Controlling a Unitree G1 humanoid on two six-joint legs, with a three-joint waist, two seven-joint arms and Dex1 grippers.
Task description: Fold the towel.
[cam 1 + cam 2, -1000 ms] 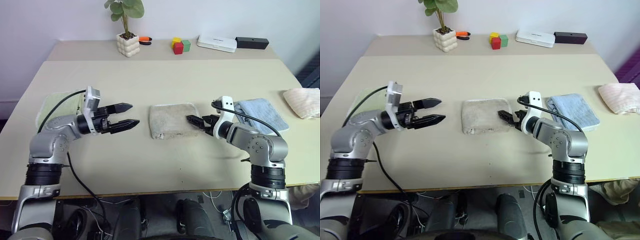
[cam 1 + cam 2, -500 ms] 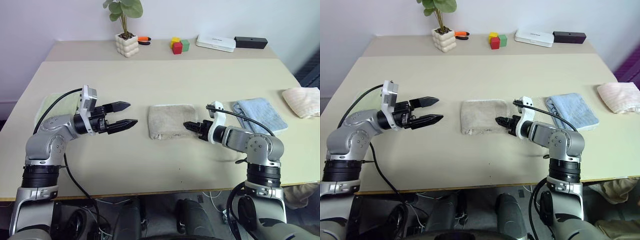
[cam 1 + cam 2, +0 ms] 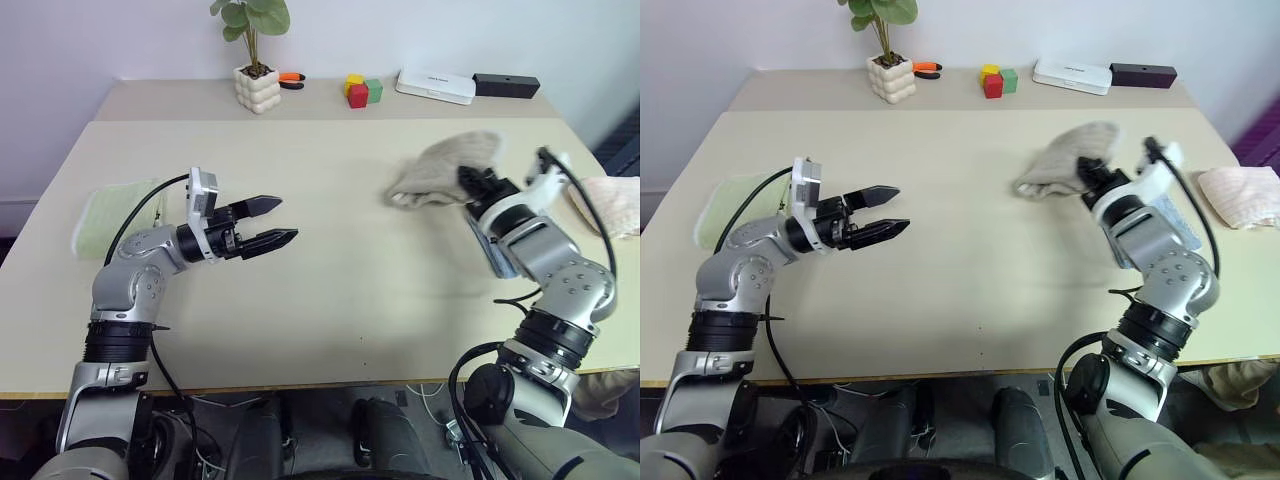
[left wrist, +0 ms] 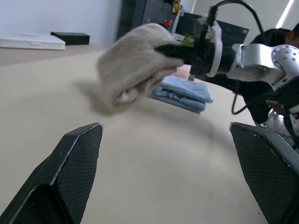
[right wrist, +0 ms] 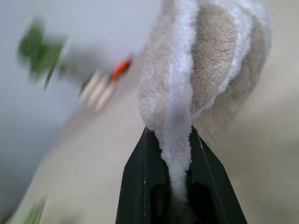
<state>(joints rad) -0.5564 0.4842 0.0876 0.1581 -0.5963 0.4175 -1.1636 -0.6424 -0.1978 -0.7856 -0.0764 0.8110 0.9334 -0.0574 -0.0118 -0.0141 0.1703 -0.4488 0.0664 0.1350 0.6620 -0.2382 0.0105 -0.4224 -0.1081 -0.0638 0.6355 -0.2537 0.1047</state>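
The towel, a folded beige-tan terry bundle with white edging, hangs in the air over the right half of the table. My right gripper is shut on its edge, and the right wrist view shows the white-edged cloth pinched between both black fingers. The bundle's lower tip droops toward the tabletop. My left gripper is open and empty over the table's left-centre, pointing right toward the towel. In the left wrist view the lifted towel and the right gripper appear beyond the left fingers.
A folded pale green towel lies at the table's left edge. A folded light blue towel lies under the right arm, and a pinkish cloth lies at the right edge. At the back stand a potted plant, coloured blocks, a white box and a black box.
My right gripper shut on the folded towel's right edge, then lifted it off the table centre and carried it up and to the right. My left arm shifted slightly toward the centre.
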